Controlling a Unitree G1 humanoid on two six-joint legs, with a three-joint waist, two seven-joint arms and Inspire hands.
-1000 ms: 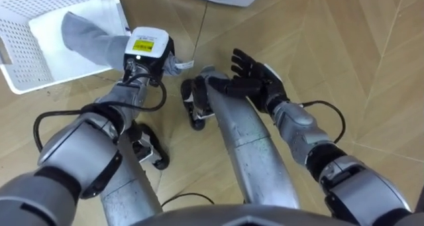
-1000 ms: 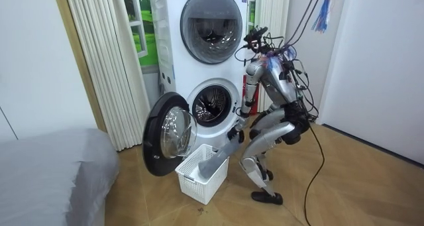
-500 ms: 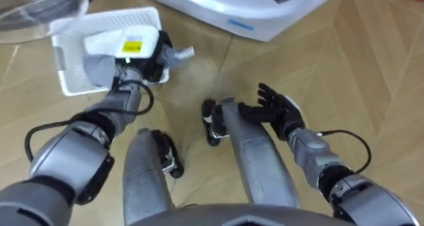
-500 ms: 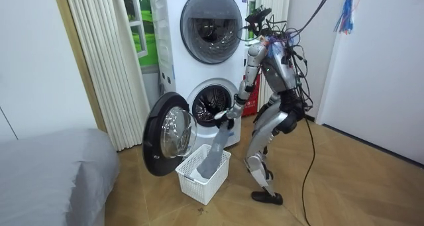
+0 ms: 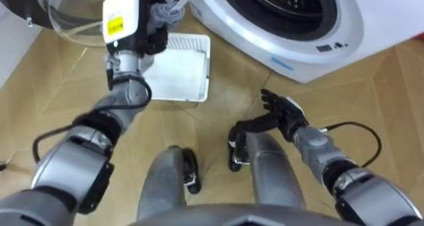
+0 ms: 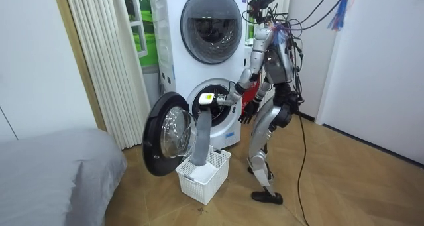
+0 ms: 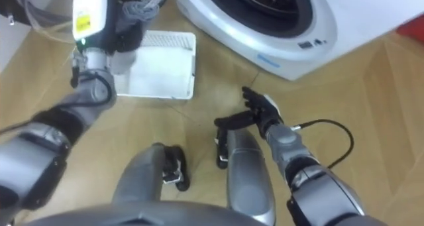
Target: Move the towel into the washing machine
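Towel [image 6: 201,136] in left hand [image 5: 148,34]

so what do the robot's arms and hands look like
Silver-grey metal arm shells with black joints, black cables looping along both forearms. Both hands are black; the left hand carries a white box with a yellow label on its back, the right hand a white patch.
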